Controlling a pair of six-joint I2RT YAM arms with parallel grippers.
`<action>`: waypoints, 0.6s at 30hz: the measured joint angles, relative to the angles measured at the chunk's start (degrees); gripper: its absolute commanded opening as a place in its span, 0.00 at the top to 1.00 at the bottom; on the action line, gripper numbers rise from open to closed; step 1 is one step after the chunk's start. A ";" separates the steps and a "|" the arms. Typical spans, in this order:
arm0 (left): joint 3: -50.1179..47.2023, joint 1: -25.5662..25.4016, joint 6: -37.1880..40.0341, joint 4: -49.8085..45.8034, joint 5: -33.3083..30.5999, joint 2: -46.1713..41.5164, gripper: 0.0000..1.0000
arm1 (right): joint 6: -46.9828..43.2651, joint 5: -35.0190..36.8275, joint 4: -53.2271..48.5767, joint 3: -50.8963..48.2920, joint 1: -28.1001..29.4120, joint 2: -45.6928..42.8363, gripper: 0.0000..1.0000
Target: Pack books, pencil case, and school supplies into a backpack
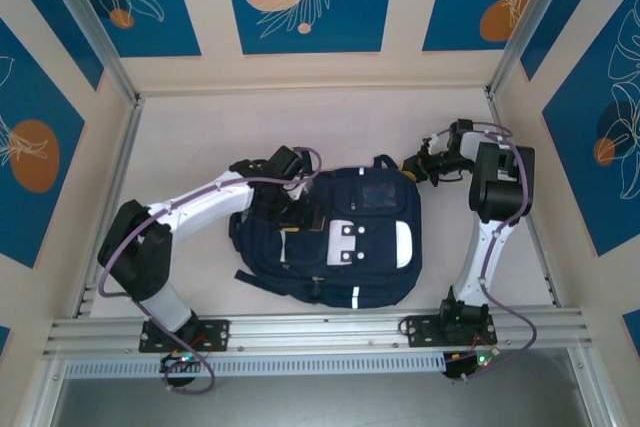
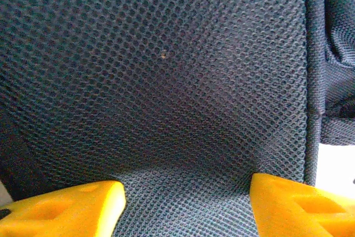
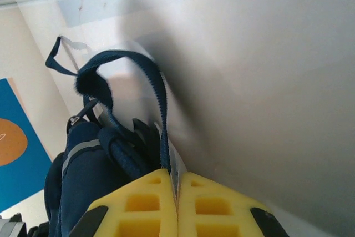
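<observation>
My left pincer [image 1: 297, 209] sits on the upper left part of the backpack [image 1: 345, 277], which lies flat in the middle of the worktop [image 1: 200, 132] with its white dotted patch [image 1: 347, 242] facing up and its top end pointing away from my bases. From my left wrist, the pincer [image 2: 186, 201] is released: its two yellow fingers [image 2: 72, 212] stand well apart, and dark navy mesh fabric [image 2: 166, 81] of the backpack spreads across the gap just beyond them. I cannot tell whether the fingertips touch that mesh. My right pincer [image 1: 410, 164] is at the backpack's far right corner, near the back wall. From my right wrist, that pincer [image 3: 177, 178] is clenched, its yellow fingers [image 3: 138, 203] pressed together, and a thin navy strap [image 3: 161, 109] loops up from the bag and runs down into the seam between them, so I am grasping that strap. The backpack's dark body [image 3: 89, 181] bunches just left of those fingers.
</observation>
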 measured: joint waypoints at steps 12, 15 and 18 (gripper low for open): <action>-8.13 18.29 -0.02 1.07 -6.97 -6.78 0.35 | 9.38 2.23 8.59 -8.37 -7.78 -15.61 1.00; -8.13 19.71 0.00 1.25 -7.48 -6.88 0.34 | 11.47 2.34 9.88 -10.86 -6.99 -18.14 1.00; -7.91 19.93 0.09 1.16 -7.30 -7.08 0.32 | 13.42 4.39 10.43 -12.26 -5.81 -21.20 1.00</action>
